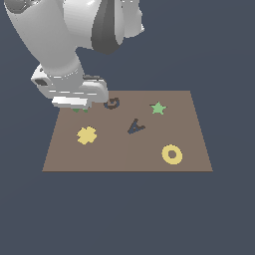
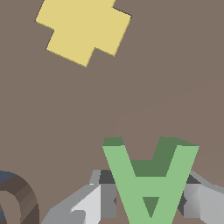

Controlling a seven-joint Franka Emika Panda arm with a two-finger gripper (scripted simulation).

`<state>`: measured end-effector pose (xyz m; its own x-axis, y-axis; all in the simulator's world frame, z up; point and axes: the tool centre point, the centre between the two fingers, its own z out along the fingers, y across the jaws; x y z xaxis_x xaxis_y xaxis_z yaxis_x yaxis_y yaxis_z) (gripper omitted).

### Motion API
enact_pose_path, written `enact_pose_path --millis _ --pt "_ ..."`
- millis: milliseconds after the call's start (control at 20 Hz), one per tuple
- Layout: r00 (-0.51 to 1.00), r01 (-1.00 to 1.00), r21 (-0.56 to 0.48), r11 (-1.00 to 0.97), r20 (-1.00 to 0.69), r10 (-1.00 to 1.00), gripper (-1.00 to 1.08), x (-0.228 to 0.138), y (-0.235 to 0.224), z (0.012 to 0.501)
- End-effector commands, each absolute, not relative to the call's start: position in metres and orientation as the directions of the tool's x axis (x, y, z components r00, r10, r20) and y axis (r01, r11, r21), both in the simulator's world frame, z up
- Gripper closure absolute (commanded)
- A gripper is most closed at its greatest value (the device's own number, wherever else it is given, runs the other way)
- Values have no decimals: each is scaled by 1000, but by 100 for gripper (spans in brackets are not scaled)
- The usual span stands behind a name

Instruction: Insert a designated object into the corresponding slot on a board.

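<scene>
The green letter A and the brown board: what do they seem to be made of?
The green letter A looks like matte plastic: one flat colour, sharp edges, no shine. The board could be matte wood or fibreboard, plain brown with no grain. Both are simulator renders, so this is only a guess.

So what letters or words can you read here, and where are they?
No printed words, labels, brands or numbers anywhere; only letter shapes.
"A": the green letter A block, between the fingers of the gripper.
"A": the dark A-shaped recess in the brown board.
"G": the dark G-shaped recess in the same board.
</scene>
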<state>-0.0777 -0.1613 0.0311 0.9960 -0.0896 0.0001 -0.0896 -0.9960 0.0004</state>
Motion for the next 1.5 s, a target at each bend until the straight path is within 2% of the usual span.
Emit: enact_pose_path --millis 0,350,700,1050,1450 --pt "1000 -19 1 -1000 0 -19 108 -70 -162 32" --pt "970 242 1 -970 0 242 108 -41 -160 33" --pt "838 546 2 -838 0 546 108 -7 -147 34" --pt "604 797 2 -604 0 797 108 22 -121 36" --pt "245 970 2 -245 -1 970 108 42 -81 37"
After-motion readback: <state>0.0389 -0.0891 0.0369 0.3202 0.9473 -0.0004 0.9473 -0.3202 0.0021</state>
